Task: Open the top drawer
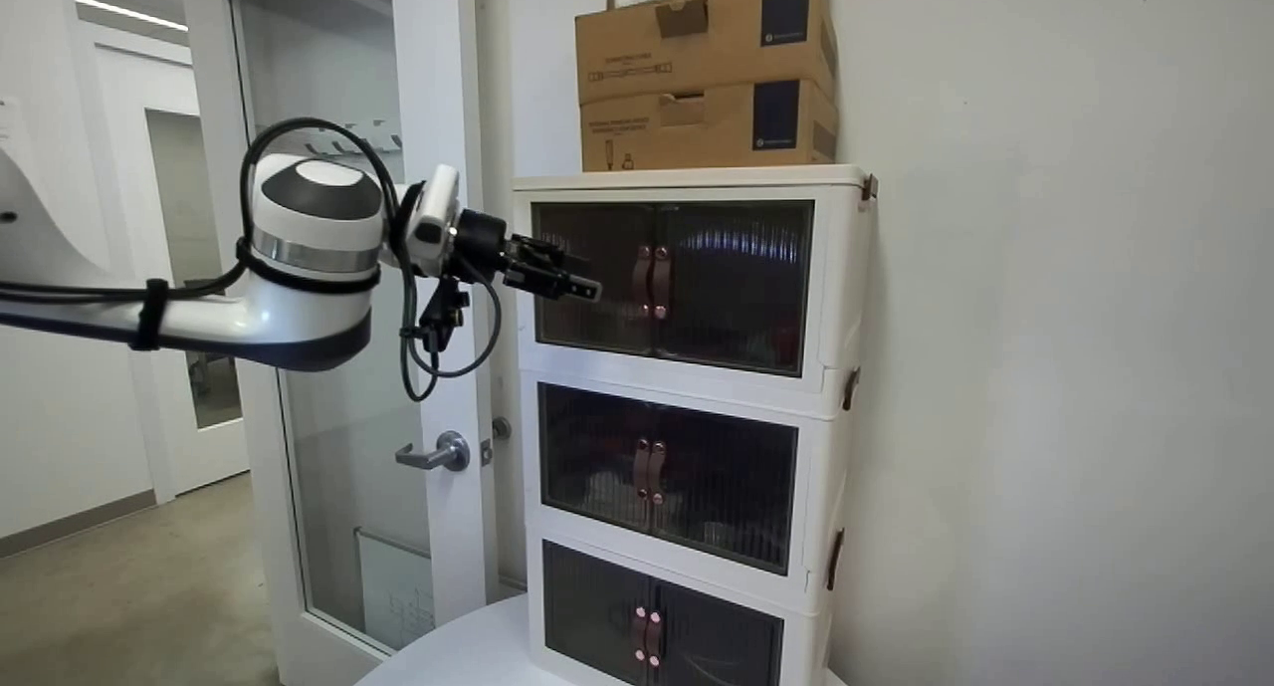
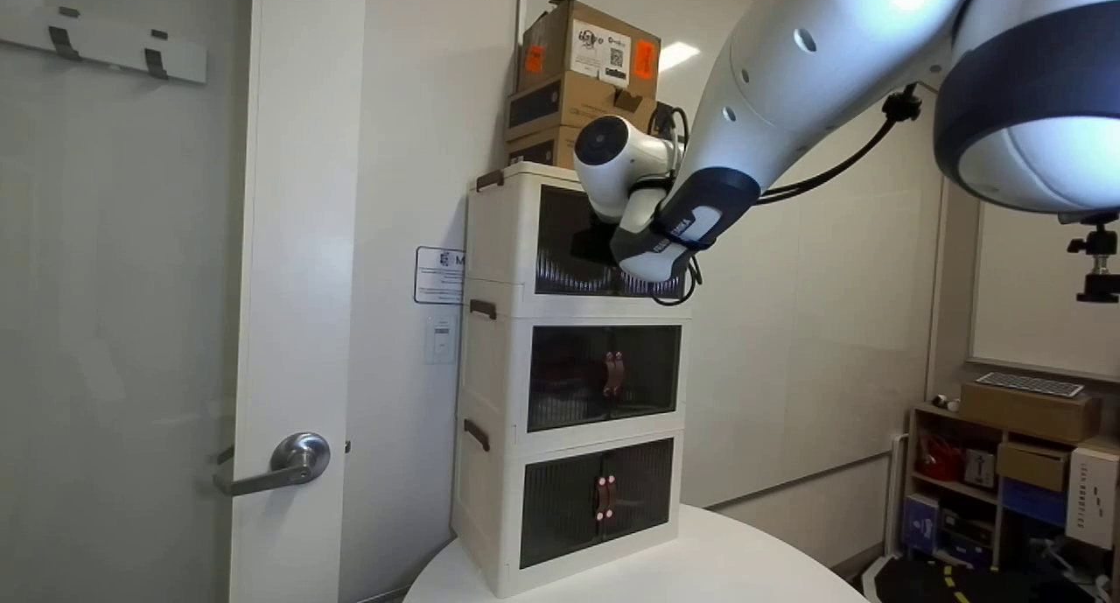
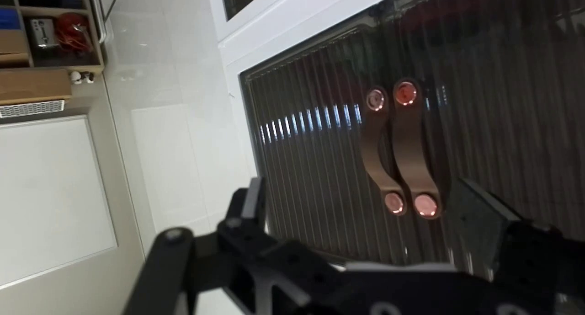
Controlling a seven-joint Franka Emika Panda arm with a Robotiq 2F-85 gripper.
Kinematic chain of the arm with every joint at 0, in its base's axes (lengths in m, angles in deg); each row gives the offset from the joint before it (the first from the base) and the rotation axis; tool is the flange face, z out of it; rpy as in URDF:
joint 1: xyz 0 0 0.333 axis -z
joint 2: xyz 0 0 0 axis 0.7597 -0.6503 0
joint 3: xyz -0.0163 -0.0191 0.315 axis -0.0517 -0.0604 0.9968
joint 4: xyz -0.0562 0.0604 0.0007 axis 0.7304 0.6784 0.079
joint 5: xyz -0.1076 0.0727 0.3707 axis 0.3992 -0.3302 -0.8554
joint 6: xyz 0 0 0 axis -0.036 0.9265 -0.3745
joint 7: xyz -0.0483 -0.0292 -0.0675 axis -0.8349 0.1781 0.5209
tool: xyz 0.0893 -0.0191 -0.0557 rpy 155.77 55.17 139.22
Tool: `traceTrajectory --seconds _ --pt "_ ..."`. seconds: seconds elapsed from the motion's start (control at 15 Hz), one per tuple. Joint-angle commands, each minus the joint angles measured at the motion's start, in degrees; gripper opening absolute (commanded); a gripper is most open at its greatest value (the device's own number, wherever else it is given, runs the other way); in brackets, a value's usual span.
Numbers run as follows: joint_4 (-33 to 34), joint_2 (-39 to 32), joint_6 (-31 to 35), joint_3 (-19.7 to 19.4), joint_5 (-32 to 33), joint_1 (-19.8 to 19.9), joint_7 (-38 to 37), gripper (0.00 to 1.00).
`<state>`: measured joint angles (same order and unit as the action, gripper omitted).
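Our spread, empty gripper (image 3: 360,187) faces the top drawer (image 1: 732,293), stacked near the worktop's (image 2: 739,561) edge. We judge its doors (image 3: 311,178) light, its straps (image 3: 410,150) the pliant handhold.

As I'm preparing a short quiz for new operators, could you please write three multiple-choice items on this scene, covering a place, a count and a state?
1. Where is the tool relative to the top drawer?
A. Inside it.
B. In front of it.
C. On top of it.

2. How many strap handles does the top drawer have?
A. Two.
B. One.
C. Four.

3. How do the top drawer's doors stand?
A. One ajar.
B. Both wide open.
C. Both shut.

1 B: in the wrist view it faces the doors from outside.
2 A: that view shows two side by side.
3 C: in an exterior view both doors lie flush, meeting at the middle.
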<state>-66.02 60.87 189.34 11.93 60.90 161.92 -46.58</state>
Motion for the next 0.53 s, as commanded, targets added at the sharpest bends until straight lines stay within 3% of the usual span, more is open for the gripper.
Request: traceTrajectory --seconds 0.0,0.47 --pt "-1.0 4.5 4.1 -1.6 -4.4 1.9 1.6 1.0" --pt "-0.6 8.6 7.5 -1.9 -8.1 4.7 1.4 1.0"
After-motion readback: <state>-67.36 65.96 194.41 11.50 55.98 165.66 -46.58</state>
